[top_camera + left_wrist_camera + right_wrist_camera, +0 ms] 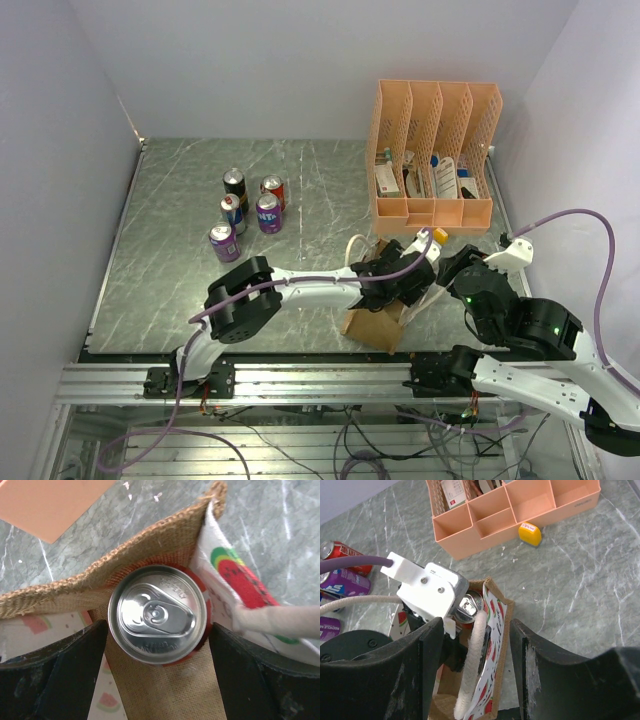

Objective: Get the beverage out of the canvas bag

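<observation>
Beverage can (157, 614), lid embossing illegible, upright inside the canvas bag (165, 545) with watermelon-print lining, on the surface (170, 290). Left end effector (157, 632) spread wide, flanking the can. Right end effector (477, 630) parted, empty, held to the right of the bag.

Grey marbled table (310, 190): five drink cans (245, 215) far left, peach file organizer (433, 150) far right, canvas bag (372, 325) near centre.
</observation>
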Controlling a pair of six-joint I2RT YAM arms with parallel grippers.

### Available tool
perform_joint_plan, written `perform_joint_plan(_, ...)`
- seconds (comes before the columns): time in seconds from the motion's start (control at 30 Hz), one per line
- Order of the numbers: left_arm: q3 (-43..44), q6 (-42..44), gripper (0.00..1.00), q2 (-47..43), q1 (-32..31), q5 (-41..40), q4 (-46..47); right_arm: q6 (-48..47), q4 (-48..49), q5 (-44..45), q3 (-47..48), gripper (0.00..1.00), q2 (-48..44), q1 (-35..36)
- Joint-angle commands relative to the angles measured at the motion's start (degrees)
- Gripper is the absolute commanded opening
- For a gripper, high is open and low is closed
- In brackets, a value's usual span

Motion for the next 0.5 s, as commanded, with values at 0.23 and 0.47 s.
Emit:
perform_joint_plan(0.23,3.5,1.86,0.81,3.73,2.36,1.36,3.36,1.06,-0.55,1.62,-0.01,0.55,-0.16,0.24)
perform_joint_plan(0.47,1.08,1.88,0.5,-0.45,2.42,1.62,3.91,1.01,-0.48,1.71,-0.07,0.55,-0.05,0.29)
